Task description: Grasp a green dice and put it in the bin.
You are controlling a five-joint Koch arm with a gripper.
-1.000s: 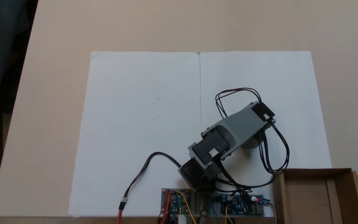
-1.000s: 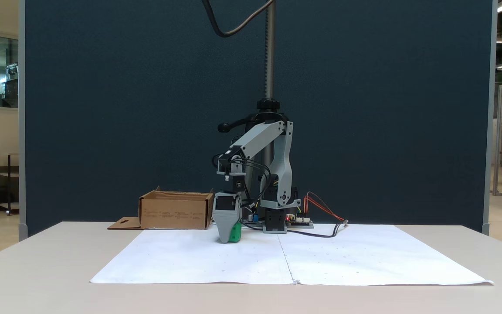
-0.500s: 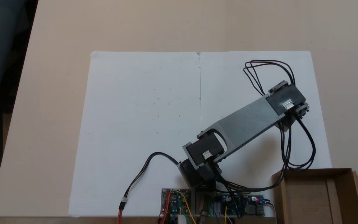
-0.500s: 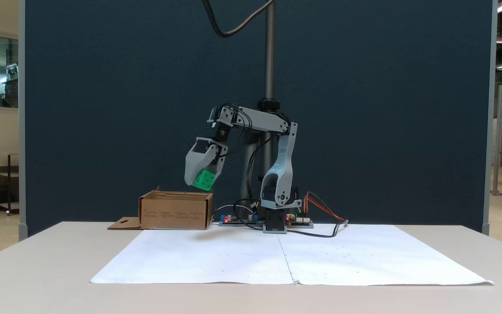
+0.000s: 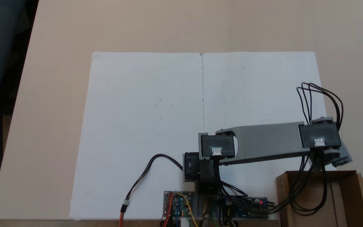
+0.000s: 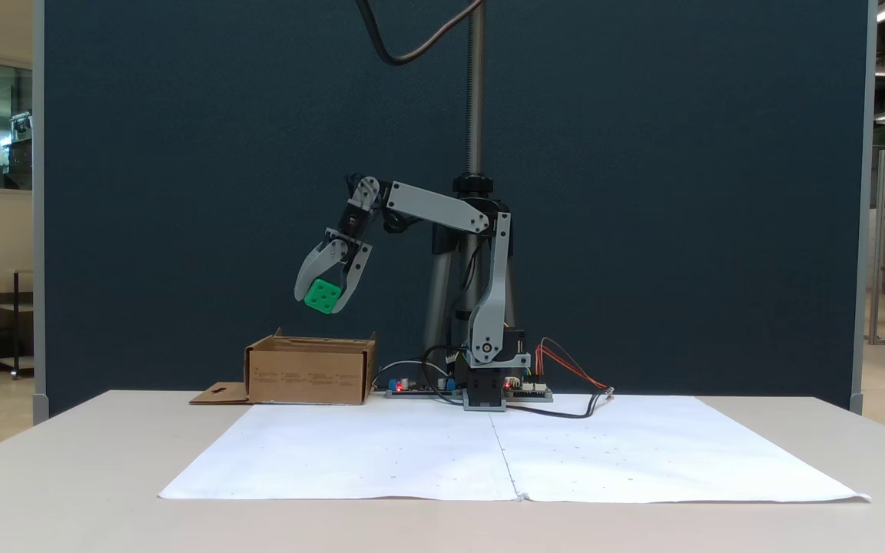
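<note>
In a fixed view the gripper (image 6: 323, 299) is grasping the green dice (image 6: 323, 296), hanging in the air above the bin (image 6: 308, 373).

Grey plastic arm (image 6: 491, 292) links, black servo blocks (image 5: 217, 146), looping black cables (image 5: 320, 94), curved grey end effector (image 6: 324, 301).

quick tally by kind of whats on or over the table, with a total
dice: 1, green, held in the gripper above the bin
bin: 1, brown cardboard
paper sheets: 2, white, laid side by side
circuit boards: 2, by the arm's base
arm: 1
total: 7
</note>
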